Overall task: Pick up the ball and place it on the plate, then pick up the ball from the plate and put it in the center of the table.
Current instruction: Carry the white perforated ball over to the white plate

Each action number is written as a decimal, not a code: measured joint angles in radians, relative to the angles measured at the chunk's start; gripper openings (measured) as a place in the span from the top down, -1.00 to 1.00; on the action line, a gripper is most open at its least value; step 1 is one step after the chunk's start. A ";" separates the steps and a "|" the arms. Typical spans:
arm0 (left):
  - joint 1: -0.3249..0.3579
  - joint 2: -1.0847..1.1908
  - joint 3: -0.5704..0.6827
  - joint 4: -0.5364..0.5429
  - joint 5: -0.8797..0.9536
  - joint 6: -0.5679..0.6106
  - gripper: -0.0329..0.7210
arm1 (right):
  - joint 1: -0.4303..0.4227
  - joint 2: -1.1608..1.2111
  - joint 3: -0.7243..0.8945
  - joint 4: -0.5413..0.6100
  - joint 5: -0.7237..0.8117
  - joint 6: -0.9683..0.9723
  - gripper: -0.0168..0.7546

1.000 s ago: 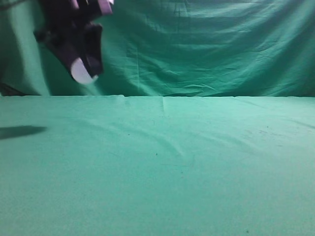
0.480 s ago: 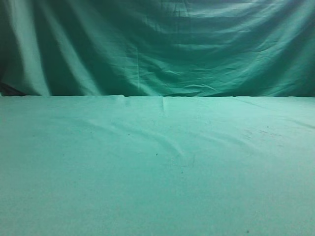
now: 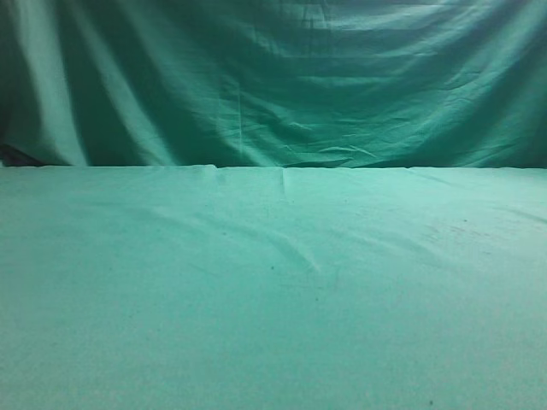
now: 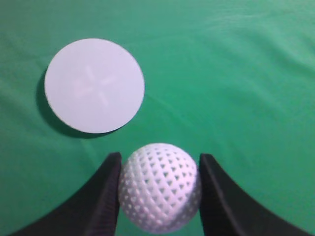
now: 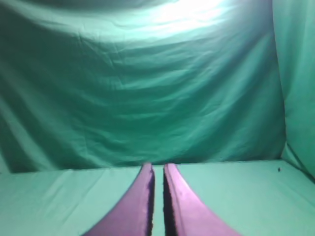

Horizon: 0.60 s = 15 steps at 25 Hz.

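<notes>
Holding the ball [image 4: 160, 187] clenched in my left end effector [image 4: 158, 192] above the table [image 4: 246, 73], I should centre it over the plate [image 4: 94, 85], up-left, before releasing; right end effector [image 5: 157, 206] is closed, empty.

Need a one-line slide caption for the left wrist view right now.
Left gripper holds the dimpled white ball above the green table, near the round white plate.
</notes>
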 joint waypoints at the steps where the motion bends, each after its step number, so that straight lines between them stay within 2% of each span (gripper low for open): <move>1: 0.028 0.000 0.007 0.000 -0.005 0.000 0.09 | 0.000 0.000 -0.027 0.000 0.063 0.000 0.81; 5: 0.105 0.012 0.018 0.000 -0.032 -0.002 0.09 | 0.000 0.110 -0.172 0.000 0.352 0.000 0.81; 8: 0.123 0.042 0.018 0.000 -0.053 -0.006 0.09 | 0.000 0.253 -0.268 0.000 0.496 0.000 0.81; 11: 0.123 0.087 0.018 0.006 -0.068 -0.012 0.09 | 0.000 0.374 -0.315 0.011 0.517 0.000 0.81; 15: 0.125 0.162 0.018 0.017 -0.104 -0.014 0.09 | 0.000 0.445 -0.342 0.082 0.563 -0.026 0.81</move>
